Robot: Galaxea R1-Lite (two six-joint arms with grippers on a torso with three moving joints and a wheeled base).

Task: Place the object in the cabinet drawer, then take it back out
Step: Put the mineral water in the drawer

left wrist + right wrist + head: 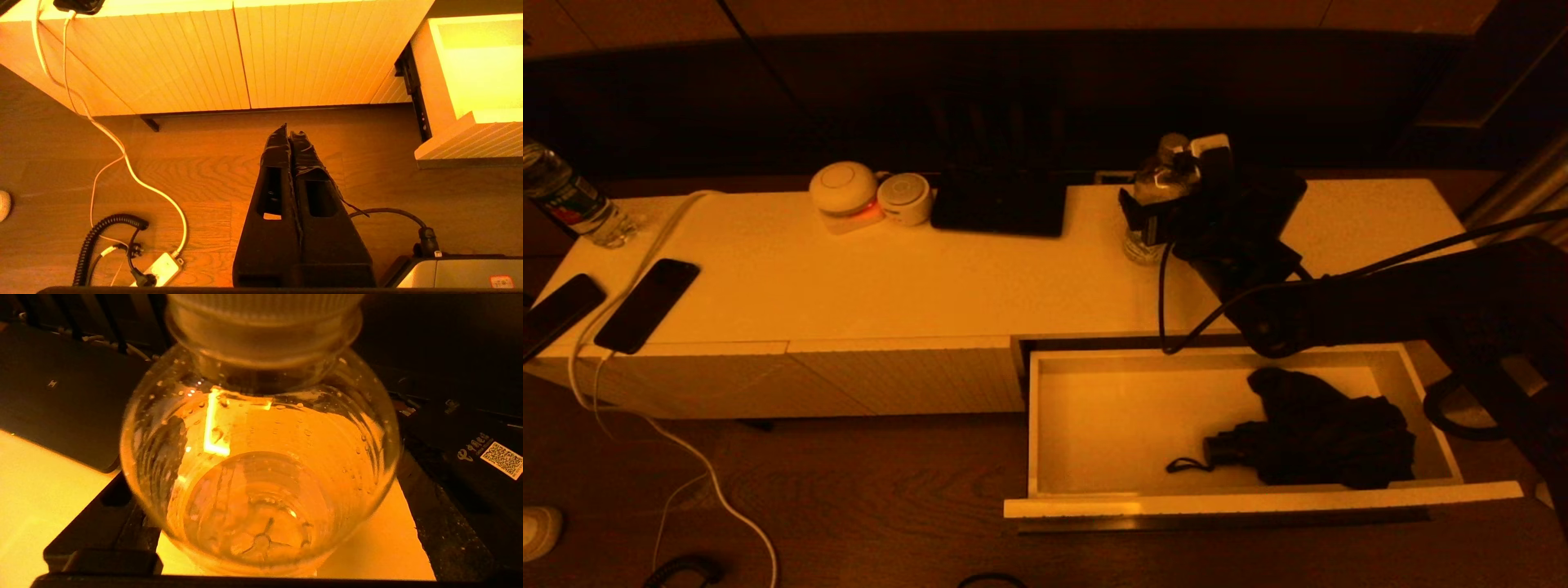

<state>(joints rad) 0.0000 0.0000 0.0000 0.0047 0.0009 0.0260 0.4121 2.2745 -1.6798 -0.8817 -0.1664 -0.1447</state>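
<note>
The left tool point(289, 136) is parked over the floor, pressed tight together, holding nothing. The water bottle point(1158, 200) stands on the cabinet top, gripped between the right tool point(1168, 214) sides. The cabinet drawer point(1421, 493), pulled out below that tool, awaits it; nothing is done yet.

Cabinet drawer point(1225, 506) front finely ribbed, matt white; floor point(204, 163) grained wood; bottle point(261, 465) clear glossy plastic, droplets inside.

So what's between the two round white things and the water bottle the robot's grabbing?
In the head view, a flat black box sits on the cabinet top between the round white gadgets and the bottle in the right pincer.
</note>
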